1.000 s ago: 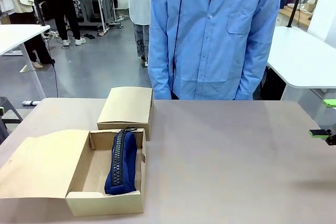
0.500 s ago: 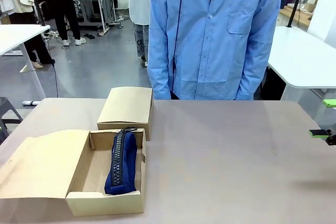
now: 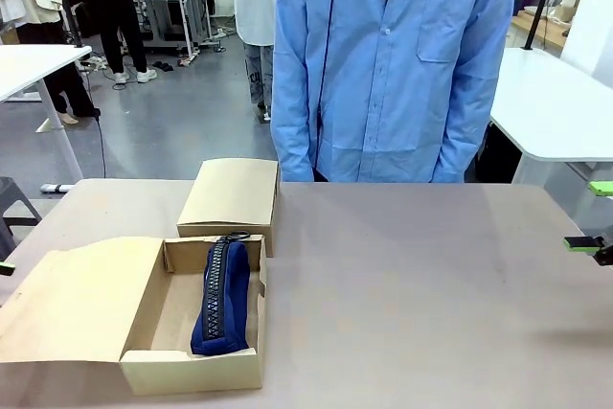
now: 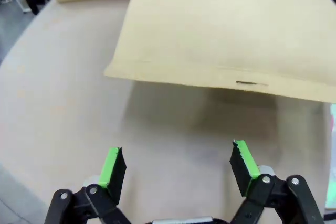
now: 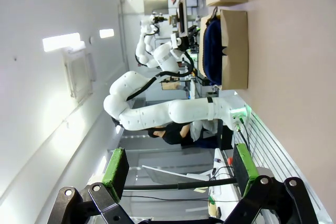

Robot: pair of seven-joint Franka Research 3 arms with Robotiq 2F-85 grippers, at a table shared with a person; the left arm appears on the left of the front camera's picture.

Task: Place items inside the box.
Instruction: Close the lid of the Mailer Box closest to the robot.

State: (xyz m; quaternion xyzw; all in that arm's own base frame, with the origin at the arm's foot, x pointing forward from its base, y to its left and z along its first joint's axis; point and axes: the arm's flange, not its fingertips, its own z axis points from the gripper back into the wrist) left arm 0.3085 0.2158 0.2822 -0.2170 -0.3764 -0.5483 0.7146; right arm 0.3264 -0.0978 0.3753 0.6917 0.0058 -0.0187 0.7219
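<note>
1 item is in so far: the pencil case (image 3: pixel 221 297) lies lengthwise in the open box (image 3: pixel 153 318), along the wall on the side away from the flap (image 3: pixel 81 299), which is folded out flat. No other stationery is on the table (image 3: pixel 421 284), so the likely step is closing the box with the left gripper, which has come down near the flap's outer edge. Done well, that means getting the left fingers to the flap's free edge and swinging it up and over the box.

The left gripper (image 4: pixel 177 166) hangs with its 2 fingers wide apart and nothing between them; ahead of the tips lies bare table, and farther ahead the flap. The right gripper (image 5: pixel 179 167) is spread just as wide and also empty, turned sideways, with the box and case well ahead of its tips, up and off to one side.
</note>
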